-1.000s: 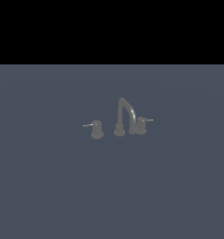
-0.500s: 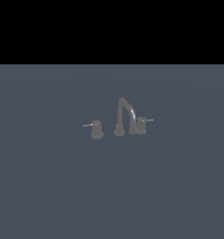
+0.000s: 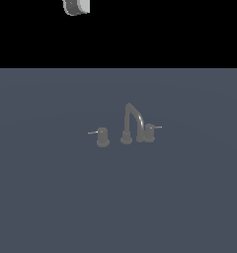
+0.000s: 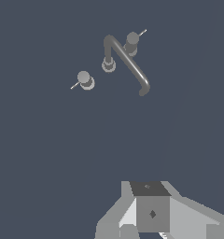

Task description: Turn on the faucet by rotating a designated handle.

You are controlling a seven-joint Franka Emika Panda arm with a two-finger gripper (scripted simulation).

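Note:
The faucet [image 3: 132,123] stands mid-floor with its arched spout and round base; it also shows in the wrist view [image 4: 125,58]. The handle [image 3: 102,136] stands alone on the exterior view's left of the spout, its thin lever pointing away from the spout; it also shows in the wrist view [image 4: 84,79]. The matching handle [image 3: 149,132] crowds the spout's tip. My gripper [image 4: 152,212] hangs high above and well short of the faucet. Its fingers look pressed together with nothing between them. A grey part of the arm [image 3: 76,6] shows at the exterior view's top edge.
A flat dark blue-grey floor [image 3: 118,197] spreads all around the faucet. A black background [image 3: 165,29] fills the exterior view's upper part.
A grey part of the arm has come into the exterior view's top edge, where nothing showed before. The faucet and both handles have not moved.

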